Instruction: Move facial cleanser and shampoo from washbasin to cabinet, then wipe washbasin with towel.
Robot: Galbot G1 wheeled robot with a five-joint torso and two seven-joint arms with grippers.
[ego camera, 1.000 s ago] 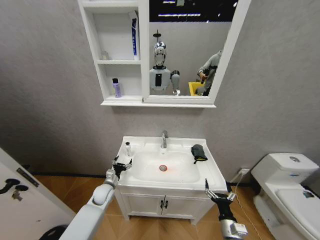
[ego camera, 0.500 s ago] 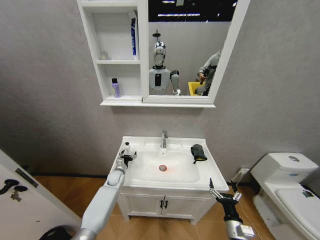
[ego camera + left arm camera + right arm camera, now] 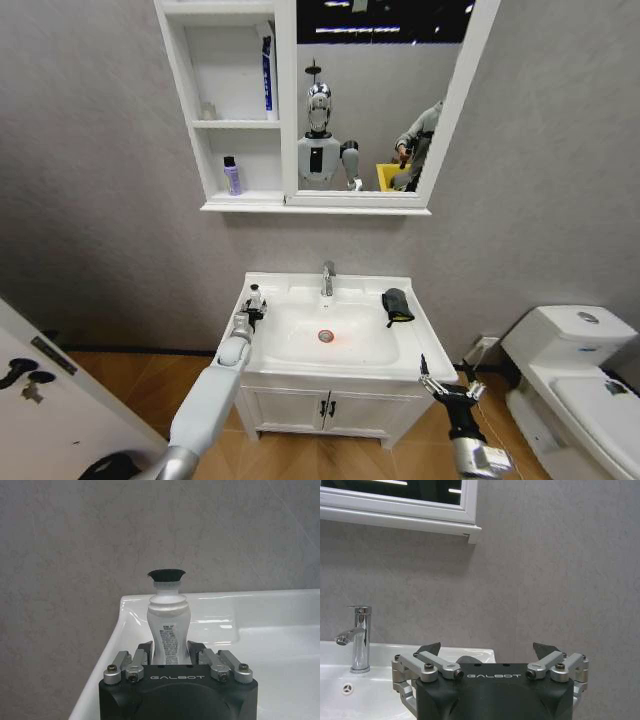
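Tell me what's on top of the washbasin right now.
On the washbasin rim: a small white bottle with a dark cap between the left gripper fingers, a chrome tap, and a dark towel. The bottle's base is hidden.

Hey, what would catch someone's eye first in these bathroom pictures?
The left gripper at the washbasin's left rim, its fingers around a small white bottle with a dark cap. Next, the dark towel on the right rim, and the right gripper open, low at the front right corner.
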